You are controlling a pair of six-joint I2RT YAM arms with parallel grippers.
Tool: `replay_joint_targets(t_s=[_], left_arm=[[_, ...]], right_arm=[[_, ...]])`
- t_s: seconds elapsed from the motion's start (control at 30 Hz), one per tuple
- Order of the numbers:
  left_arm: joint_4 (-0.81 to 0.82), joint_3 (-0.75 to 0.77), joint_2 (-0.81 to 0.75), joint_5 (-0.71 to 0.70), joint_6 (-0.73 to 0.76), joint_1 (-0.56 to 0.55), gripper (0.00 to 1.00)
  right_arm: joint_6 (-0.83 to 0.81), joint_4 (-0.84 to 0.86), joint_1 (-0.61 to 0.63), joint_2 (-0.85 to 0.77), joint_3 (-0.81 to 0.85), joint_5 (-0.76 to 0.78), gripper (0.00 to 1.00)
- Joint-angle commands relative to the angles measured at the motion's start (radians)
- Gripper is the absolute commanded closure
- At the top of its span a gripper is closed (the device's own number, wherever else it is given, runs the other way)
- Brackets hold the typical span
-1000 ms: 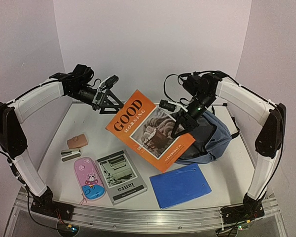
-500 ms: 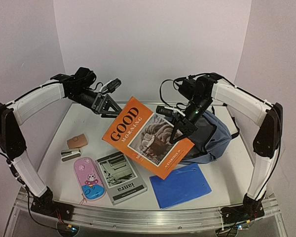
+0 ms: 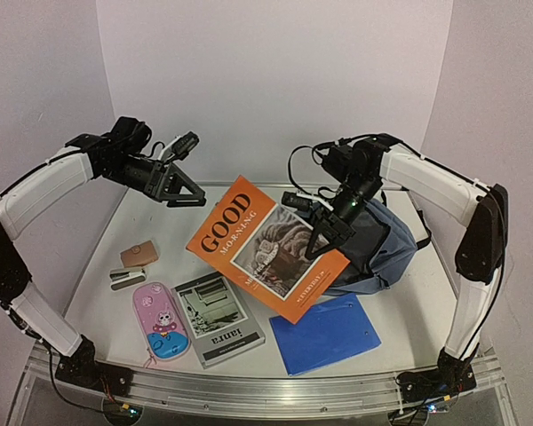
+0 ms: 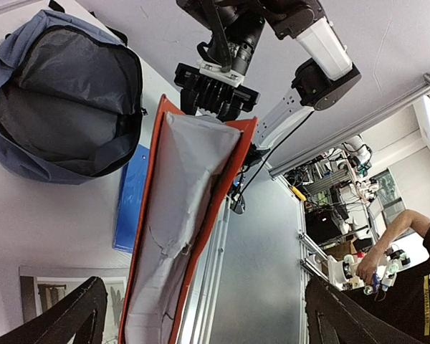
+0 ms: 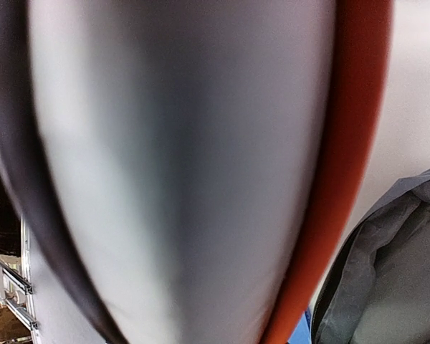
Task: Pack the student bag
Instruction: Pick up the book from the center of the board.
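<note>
I see the soft slate-blue fabric backpack (image 3: 393, 241) slumped at the right rear of the smooth white table (image 3: 160, 226), its zip mouth gaping on grey lining. Just in front of it, a large flat orange paperback book (image 3: 249, 240) hangs tilted, its pages sagging. The right jaws, narrowly parted, pinch its right edge. The left jaws stand wide and empty, apart from the book.

Orange book (image 3: 266, 248), clamped in the right gripper (image 3: 324, 232): cover reads "GOOD MORNING". Grey booklet (image 3: 218, 317), lying near-left of that gripper: title "iara", printed upside down.
</note>
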Motion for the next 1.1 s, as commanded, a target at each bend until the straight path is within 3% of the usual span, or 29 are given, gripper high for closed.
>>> replay_joint_targets(t_s=[0.0,0.17,0.27,0.43,0.63,0.7,0.77,0.83,0.9,1.0,1.07], left_arm=[[0.000,0.012,0.010,-0.007,0.028,-0.035,0.03],[-0.056,0.041,0.058,-0.098,0.096,-0.086,0.00],[-0.109,0.057,0.092,-0.126,0.137,-0.131,0.04],[-0.140,0.056,0.112,-0.116,0.159,-0.149,0.34],[-0.089,0.035,0.092,-0.101,0.095,-0.147,0.69],[-0.064,0.026,0.084,-0.098,0.068,-0.139,0.86],[-0.004,0.004,0.076,-0.110,0.000,-0.113,0.99],[0.054,-0.014,0.083,-0.100,-0.084,-0.074,1.00],[0.140,-0.024,0.088,-0.090,-0.207,-0.027,1.00],[0.281,-0.047,0.086,-0.078,-0.371,0.025,1.00],[0.414,-0.078,0.079,-0.089,-0.504,0.047,0.99]], right_arm=[[0.002,-0.074,0.011,0.000,0.040,-0.053,0.92],[-0.017,-0.074,0.036,0.006,0.038,-0.051,0.91],[-0.013,-0.073,0.041,0.018,0.051,-0.058,0.91],[-0.007,-0.073,0.041,0.039,0.080,-0.047,0.91],[0.034,-0.074,0.039,0.087,0.116,-0.021,0.80],[0.061,-0.071,0.028,0.104,0.133,-0.001,0.69],[0.111,-0.047,-0.002,0.123,0.156,0.027,0.50],[0.254,0.028,-0.065,0.137,0.179,0.043,0.31],[0.414,0.190,-0.148,0.117,0.157,0.084,0.06],[0.585,0.428,-0.217,0.051,0.069,0.286,0.02],[0.584,0.516,-0.225,0.020,0.005,0.448,0.02]])
